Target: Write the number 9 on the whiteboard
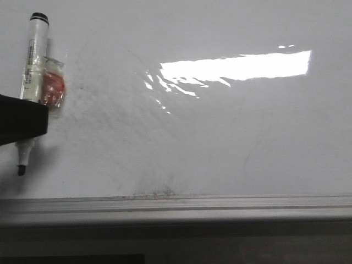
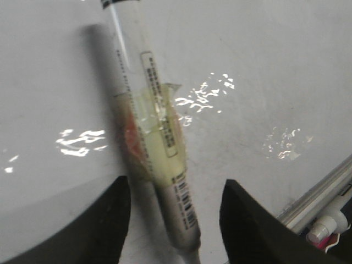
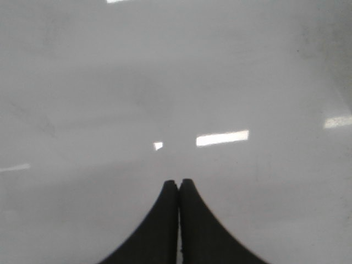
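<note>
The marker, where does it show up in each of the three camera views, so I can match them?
Front view: marker at the far left, upright, tip down, behind the dark left hand.
Left wrist view: at centre, running between the hand's two fingers.
Right wrist view: not in it.
Shared landmark: the whiteboard with its glare, in all three views.

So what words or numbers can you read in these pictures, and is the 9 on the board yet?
Marker: a printed label and a barcode run along its barrel, but the print is too small and blurred to read.
Whiteboard: no 9 and no other writing, only faint grey smudges and light glare.
Nothing else carries any readable text.
</note>
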Tool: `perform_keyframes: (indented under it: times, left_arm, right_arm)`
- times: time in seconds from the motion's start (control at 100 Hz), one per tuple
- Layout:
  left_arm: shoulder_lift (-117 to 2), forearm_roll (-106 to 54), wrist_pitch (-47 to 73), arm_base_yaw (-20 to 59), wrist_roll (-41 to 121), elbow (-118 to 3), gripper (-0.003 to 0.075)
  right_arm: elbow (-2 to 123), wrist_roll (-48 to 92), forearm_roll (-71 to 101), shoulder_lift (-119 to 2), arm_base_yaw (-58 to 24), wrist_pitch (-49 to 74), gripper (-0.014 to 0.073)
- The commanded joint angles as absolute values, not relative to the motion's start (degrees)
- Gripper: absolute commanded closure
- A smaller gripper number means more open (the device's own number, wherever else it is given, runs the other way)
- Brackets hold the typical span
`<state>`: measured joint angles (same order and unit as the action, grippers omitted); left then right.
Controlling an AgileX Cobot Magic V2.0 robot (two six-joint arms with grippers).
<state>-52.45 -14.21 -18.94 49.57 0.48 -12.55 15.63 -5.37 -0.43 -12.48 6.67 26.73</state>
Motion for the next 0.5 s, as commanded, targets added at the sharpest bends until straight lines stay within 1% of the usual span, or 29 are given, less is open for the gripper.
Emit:
perform_keyframes:
  times: [0.0, 0.08, 0.15, 0.27, 0.28, 0.39, 0.49]
  left_arm:
    - [-54.7, -14.6, -23.2, 49.8, 0.4, -14.3, 0.0382]
    - [-56.6, -14.6, -23.2, 49.8, 0.4, -14.3, 0.0409]
    - [-58.3, -14.6, -23.2, 49.8, 0.4, -14.3, 0.0453]
    - [-60.4, -14.6, -23.2, 49.8, 0.4, -14.3, 0.0582]
    - [-60.6, -14.6, -23.2, 49.8, 0.4, -14.3, 0.0610]
    - [-61.3, -14.6, -23.2, 49.8, 0.4, -14.3, 0.0739]
    - [-61.3, -14.6, -23.2, 49.8, 0.4, -14.3, 0.0741]
  right_arm:
    - [17.6, -5.3, -0.5, -13.5, 6.5, 22.6, 0.0657]
    - [17.6, -5.4, 0.0, -13.5, 6.5, 22.6, 0.0657]
    - [17.6, -5.4, 2.0, -13.5, 6.0, 22.7, 0.0657]
    - [17.6, -5.4, 2.0, -13.5, 3.4, 24.2, 0.0657]
    - [17.6, -5.4, 2.0, -13.5, 3.0, 24.3, 0.0657]
    - [17.6, -5.4, 2.0, -13.5, 0.3, 24.4, 0.0657]
    - [17.8, -5.4, 2.1, -13.5, -3.0, 24.7, 0.0657]
